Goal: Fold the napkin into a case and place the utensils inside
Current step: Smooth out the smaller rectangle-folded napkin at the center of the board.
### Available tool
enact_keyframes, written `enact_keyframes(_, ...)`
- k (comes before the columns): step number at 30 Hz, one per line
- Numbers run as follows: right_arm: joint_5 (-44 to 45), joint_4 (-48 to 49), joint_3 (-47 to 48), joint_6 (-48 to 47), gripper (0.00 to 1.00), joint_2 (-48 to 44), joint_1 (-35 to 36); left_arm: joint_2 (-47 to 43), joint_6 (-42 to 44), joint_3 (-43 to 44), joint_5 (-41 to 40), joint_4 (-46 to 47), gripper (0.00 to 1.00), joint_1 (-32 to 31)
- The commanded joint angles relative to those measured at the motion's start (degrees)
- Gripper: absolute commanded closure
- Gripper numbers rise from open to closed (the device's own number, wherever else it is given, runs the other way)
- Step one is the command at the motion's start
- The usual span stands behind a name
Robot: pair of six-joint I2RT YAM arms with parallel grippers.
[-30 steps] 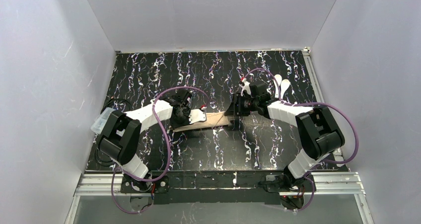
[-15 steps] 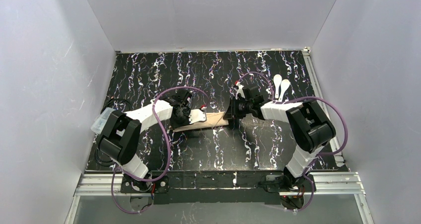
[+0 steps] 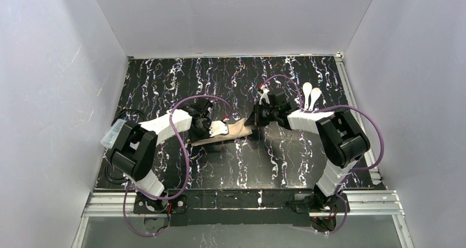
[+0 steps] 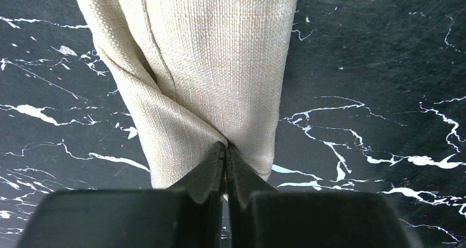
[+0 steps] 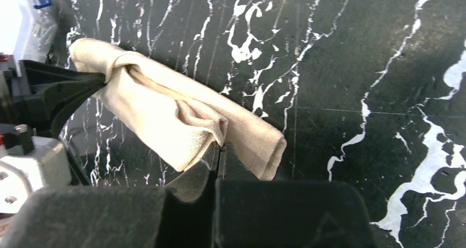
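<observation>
My right arm has swung inward and its pincer, half open a second ago, has shut on the napkin (image 3: pixel 237 130), whose right end has crept toward the middle and bunched. At the left, my left pincer (image 4: pixel 225 149) is fully closed, its tips nipping the cloth's near edge where the layers meet, I judge to pin that end so the folds do not slip. The napkin lies between my two arms near the middle of the table (image 3: pixel 165 83), already a long narrow band of coarse beige weave, doubled over, with a seam line along it and a crease puckering at each grip. Its right part is rumpled and lifted slightly. My right pincer (image 5: pixel 218 149) is closed tight on the near edge close to that right end, probably to carry it over for the next fold. Farther right, well apart from the cloth, the two white spoons (image 3: pixel 311 95) lie side by side at the far right edge, not yet taken.
</observation>
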Motion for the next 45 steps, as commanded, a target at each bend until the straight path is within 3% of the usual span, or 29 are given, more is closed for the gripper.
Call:
enact_keyframes(1, 4.23, -0.5, 1.9, 0.2, 0.99, 2.35, -0.51, 2.0, 0.34, -0.52, 2.03, -6.23, 1.0, 0.4)
enact_keyframes(8, 8.65, -0.53, 1.61, 2.99, 0.96, 4.81, -0.19, 1.28, 0.32, 0.41, 3.24, -8.16, 1.0, 0.38)
enact_keyframes(14, 11.11, -2.27, 0.33, 2.19, 0.71, -0.89, -0.31, 1.95, 0.69, -0.34, 3.07, -7.48, 1.0, 0.4)
enact_keyframes(18, 5.86, -2.83, 0.04, 2.12, 0.54, -5.83, -2.46, 2.11, 0.96, -2.15, 2.13, -6.42, 1.0, 0.31)
enact_keyframes(23, -2.06, -1.84, -1.98, 2.83, 0.51, -10.13, -3.74, 2.34, 0.84, -2.73, 1.21, -5.7, 1.0, 0.2)
enact_keyframes(29, -3.72, -2.75, -5.72, 2.07, 0.54, -13.8, -4.43, 2.56, 0.74, -2.38, 1.21, -5.66, 1.0, 0.09)
enact_keyframes(33, -15.27, 17.08, -10.56, 13.56, 0.68, -11.41, -2.64, 2.44, 0.53, -2.4, 1.17, -5.72, 1.0, 0.05)
enact_keyframes(40, -23.63, 45.58, -6.15, 28.43, 0.88, 8.43, 3.71, 2.41, -0.04, -2.21, 1.55, -5.62, 1.0, 0.03)
enact_keyframes(45, -22.8, 50.86, -1.79, 31.76, 0.92, 18.76, 4.09, 2.4, 0.11, -1.73, 2.17, -6.15, 1.0, 0.05)
